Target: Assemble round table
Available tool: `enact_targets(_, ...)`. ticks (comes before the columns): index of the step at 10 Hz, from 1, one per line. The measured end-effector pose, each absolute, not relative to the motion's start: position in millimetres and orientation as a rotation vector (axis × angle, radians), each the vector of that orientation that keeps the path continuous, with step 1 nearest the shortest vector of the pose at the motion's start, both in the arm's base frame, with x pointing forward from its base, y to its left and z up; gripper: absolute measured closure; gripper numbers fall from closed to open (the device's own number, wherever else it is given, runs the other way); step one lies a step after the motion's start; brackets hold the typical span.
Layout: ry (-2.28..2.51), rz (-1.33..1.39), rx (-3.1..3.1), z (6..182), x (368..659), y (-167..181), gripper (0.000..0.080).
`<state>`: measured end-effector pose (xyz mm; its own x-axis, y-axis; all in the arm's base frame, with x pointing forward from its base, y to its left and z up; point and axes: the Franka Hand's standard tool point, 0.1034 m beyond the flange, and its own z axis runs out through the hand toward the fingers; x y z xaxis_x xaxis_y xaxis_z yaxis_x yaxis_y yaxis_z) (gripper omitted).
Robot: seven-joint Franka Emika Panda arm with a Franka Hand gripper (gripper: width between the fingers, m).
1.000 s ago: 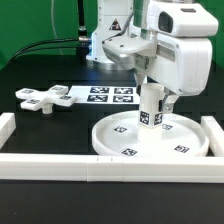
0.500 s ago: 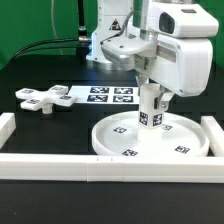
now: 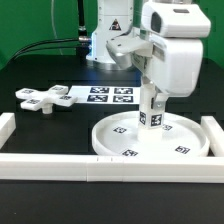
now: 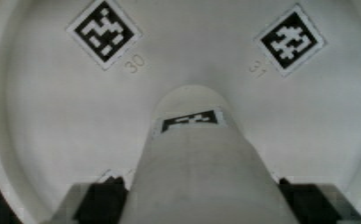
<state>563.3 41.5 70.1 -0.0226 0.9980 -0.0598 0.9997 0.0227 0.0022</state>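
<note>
The large round disc [image 3: 128, 141] lies on the table at the exterior view's right. The short cylindrical post [image 3: 150, 117] stands upright at its centre. My gripper [image 3: 151, 103] comes down from above and is shut on the post's upper part. In the wrist view the post [image 4: 203, 140] fills the middle, with a dark finger [image 4: 102, 200] against each side, above the tagged disc [image 4: 195, 50]. The cross-shaped four-arm piece [image 3: 42, 98] lies flat at the exterior view's left, apart from the gripper.
The marker board [image 3: 110, 96] lies between the cross piece and the disc. White border rails run along the front [image 3: 100, 166], the left [image 3: 5, 125] and the right [image 3: 213, 132]. The robot base [image 3: 108, 40] stands at the back.
My hand has turned about the upright post and its body now sits narrower in view. The post stays at the disc's centre. The cross piece has not moved.
</note>
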Motion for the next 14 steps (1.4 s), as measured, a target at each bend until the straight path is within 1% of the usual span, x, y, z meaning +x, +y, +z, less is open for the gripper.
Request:
enact_targets(2,1.976,-0.068,2.387,69.5,561.6,41.1,0.0392)
enact_targets(7,1.585,-0.057,2.656,69.3,561.5,41.5,0.0390)
enact_targets(8,1.438,-0.046,2.747,68.9,560.8,40.7,0.0390)
enact_targets(10,0.980,-0.032,2.972,68.4,558.0,41.5,0.0390)
enact_targets(12,0.632,-0.029,3.076,68.3,557.9,41.3,0.0390)
enact_targets(14,0.426,-0.028,3.112,68.3,558.0,40.9,0.0390)
